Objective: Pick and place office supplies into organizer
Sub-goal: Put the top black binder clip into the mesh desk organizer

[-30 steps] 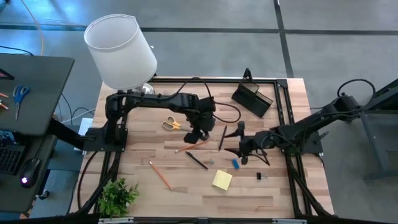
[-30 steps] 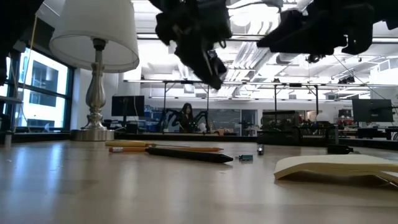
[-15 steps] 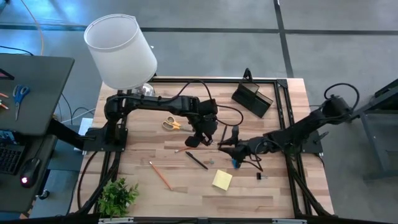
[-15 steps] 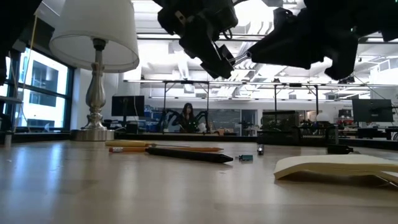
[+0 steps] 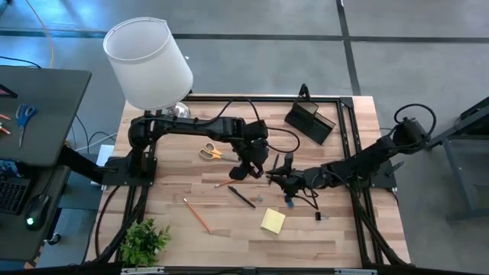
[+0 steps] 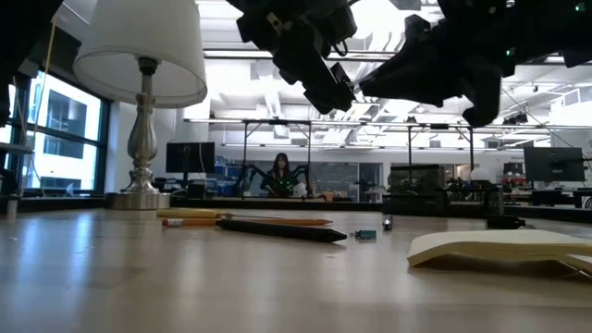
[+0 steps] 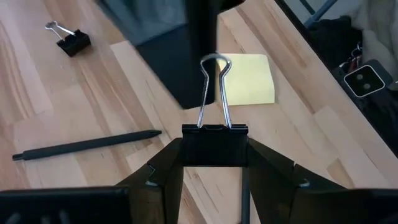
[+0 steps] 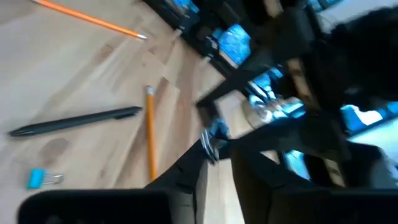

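Left gripper [image 7: 214, 163]: raised above table centre, jaws pinching black binder clip [image 7: 214, 144]. Right gripper [image 8: 217, 163]: alongside, jaws closing on clip's wire handles. Organizer [image 5: 309, 121]: far edge of table [image 5: 336, 237]. Sticky-note pad [image 5: 273, 221], black pen [image 5: 241, 197]: on table.

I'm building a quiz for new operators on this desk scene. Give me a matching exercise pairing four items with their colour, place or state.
Things:
1. binder clip
2. sticky-note pad
3. organizer
4. long orange pencil

Descriptions:
A. yellow, lying flat
B. black box with compartments
C. held between the fingers of the left gripper
D. lies nearest the plant

Pairs: 1-C, 2-A, 3-B, 4-D
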`<state>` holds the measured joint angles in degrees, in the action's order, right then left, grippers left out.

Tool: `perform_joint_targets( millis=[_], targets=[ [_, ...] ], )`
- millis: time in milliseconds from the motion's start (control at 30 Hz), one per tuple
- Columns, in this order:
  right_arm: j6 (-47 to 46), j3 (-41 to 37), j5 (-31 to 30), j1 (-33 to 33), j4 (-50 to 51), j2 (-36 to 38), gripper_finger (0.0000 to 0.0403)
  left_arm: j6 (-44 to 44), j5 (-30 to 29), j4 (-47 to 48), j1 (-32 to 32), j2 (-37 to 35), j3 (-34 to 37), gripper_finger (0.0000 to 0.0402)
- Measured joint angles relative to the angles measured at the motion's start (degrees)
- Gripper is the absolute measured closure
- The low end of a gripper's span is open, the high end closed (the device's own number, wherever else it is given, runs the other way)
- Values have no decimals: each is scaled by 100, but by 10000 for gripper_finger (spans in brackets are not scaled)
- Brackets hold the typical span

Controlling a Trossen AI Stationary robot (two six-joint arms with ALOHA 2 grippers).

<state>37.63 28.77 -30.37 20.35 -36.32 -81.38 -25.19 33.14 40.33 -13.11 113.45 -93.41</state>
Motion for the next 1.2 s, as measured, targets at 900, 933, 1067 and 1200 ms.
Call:
perform_joint_targets(
  millis=[900,933,1067,1200],
  targets=[
    [-621,9,-514,108,394,11,403,-32,-2476,581,-11,-118,-320,181],
    [-701,7,-629,88,455,11,403,-34,-2613,764,-4,-117,-424,173],
    [-1146,7,-1702,-105,1059,108,403,-19,-3207,1492,4,-115,-977,151],
    [-1960,4,-2279,-529,2047,514,403,288,-3456,2042,-20,-143,-1286,150]
  ],
)
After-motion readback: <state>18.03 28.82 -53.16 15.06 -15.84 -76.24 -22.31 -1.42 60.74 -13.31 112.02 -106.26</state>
